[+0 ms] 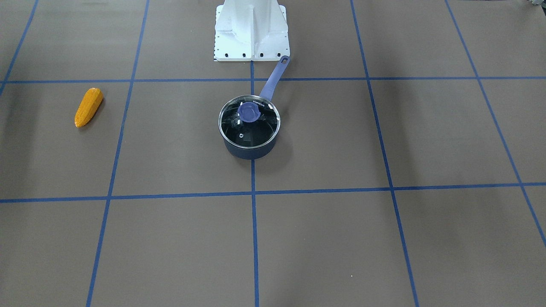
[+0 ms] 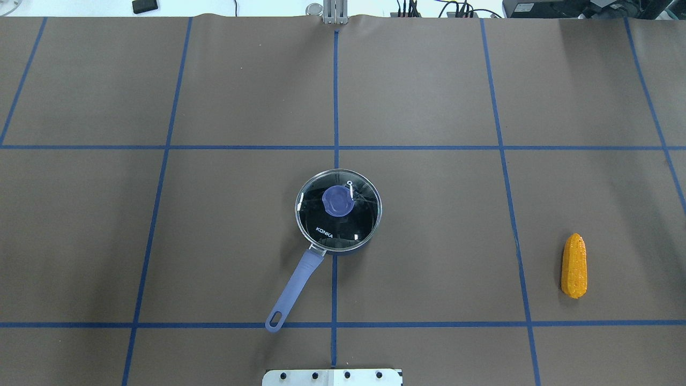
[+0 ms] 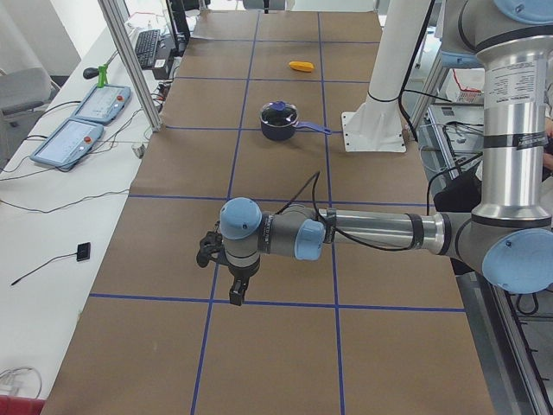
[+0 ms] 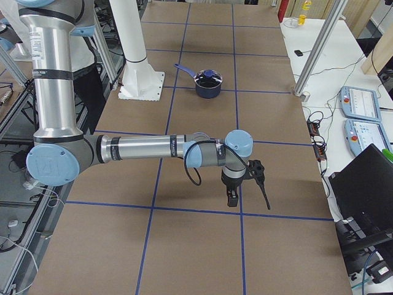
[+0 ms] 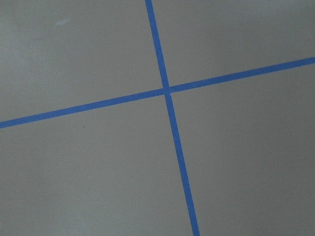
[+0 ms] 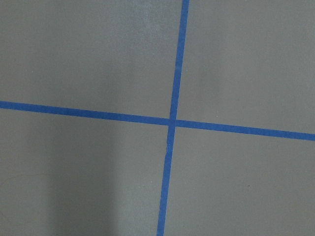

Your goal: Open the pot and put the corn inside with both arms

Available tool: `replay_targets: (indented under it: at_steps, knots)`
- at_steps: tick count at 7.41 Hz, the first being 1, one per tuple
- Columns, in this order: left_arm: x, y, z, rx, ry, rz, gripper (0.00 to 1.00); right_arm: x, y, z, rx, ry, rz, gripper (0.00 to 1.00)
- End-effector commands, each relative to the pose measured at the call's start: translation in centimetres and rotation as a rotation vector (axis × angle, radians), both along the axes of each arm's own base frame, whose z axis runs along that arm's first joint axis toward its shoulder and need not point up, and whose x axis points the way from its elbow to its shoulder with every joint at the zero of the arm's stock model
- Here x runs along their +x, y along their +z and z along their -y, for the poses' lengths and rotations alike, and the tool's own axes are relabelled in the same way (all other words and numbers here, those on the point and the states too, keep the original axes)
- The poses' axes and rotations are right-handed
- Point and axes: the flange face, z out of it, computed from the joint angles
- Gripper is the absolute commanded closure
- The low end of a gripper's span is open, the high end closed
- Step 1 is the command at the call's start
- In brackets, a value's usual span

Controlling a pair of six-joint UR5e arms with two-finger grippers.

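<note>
The corn looked light, hard and bumpy, so I judged a pinch across its middle would hold it. The glass lid looked smooth and breakable, best lifted by its blue knob. The pot, lid on, stood well away from both grippers, with the corn on its far side from my left gripper. That one and my right gripper hung over bare taped table, touching nothing I could see. I could not tell whether their fingers were apart or together.
</note>
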Motion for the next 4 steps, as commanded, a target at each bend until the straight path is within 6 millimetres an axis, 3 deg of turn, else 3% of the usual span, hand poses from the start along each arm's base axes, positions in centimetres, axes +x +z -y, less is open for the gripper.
replay_targets:
  at_steps: [1,3,4]
  knots:
    - [0.0,-0.6,0.0,0.010,-0.001,-0.001,0.01,0.0,-0.2,0.0,0.004,0.000,0.001,0.00]
    - [0.0,-1.2,0.0,0.023,-0.002,0.002,0.01,0.0,0.1,0.0,-0.001,0.000,-0.001,0.00]
    - [0.0,-2.6,0.0,0.041,-0.009,-0.003,0.01,0.0,-0.4,0.0,0.009,-0.001,-0.001,0.00]
